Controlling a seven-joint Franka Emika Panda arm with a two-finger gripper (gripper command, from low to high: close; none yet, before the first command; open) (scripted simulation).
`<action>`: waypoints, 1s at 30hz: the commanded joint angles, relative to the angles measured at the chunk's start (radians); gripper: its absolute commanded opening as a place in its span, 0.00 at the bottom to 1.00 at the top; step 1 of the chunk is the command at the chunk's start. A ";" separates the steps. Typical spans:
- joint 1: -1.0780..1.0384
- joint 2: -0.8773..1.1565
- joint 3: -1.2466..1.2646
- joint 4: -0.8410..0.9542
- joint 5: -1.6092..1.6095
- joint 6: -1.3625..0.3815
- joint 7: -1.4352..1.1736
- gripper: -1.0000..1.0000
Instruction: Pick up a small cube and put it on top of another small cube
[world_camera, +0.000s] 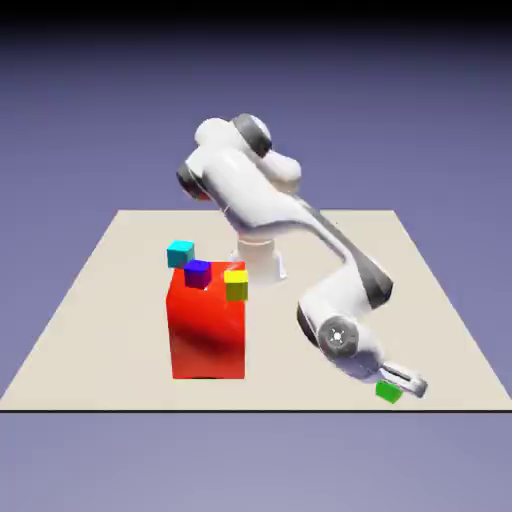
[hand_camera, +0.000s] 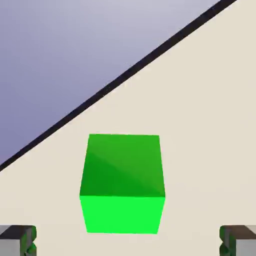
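Exterior view: my white arm folds low over the beige surface (world_camera: 100, 300), its claw (world_camera: 408, 383) down near the front edge at the exterior view's right. The small green cube (world_camera: 388, 392) lies just beside the claw tips, on the surface close to that edge. Well apart, toward the exterior view's left, a big red block (world_camera: 207, 325) carries a purple cube (world_camera: 197, 273) and a yellow cube (world_camera: 236, 284); a cyan cube (world_camera: 180, 253) sits behind it, though I cannot tell what it rests on.

Hand view: the green cube (hand_camera: 122, 182) fills the lower middle, centred between my two grey fingertips (hand_camera: 17, 240), which stand wide and clear of its sides. The claw is empty. The surface edge runs diagonally behind.

My judgement: I should keep the cube centred, descend until the tips straddle its flanks squarely, then close gently; the nearby edge leaves little room for nudging it.
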 joint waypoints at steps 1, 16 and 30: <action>0.018 0.025 -0.014 -0.015 -0.008 0.044 -0.001 0.50; 0.092 -0.304 -0.278 -0.057 -0.111 -0.154 -0.328 0.00; 0.276 -0.734 -0.786 -0.179 -0.225 -0.413 -0.883 0.00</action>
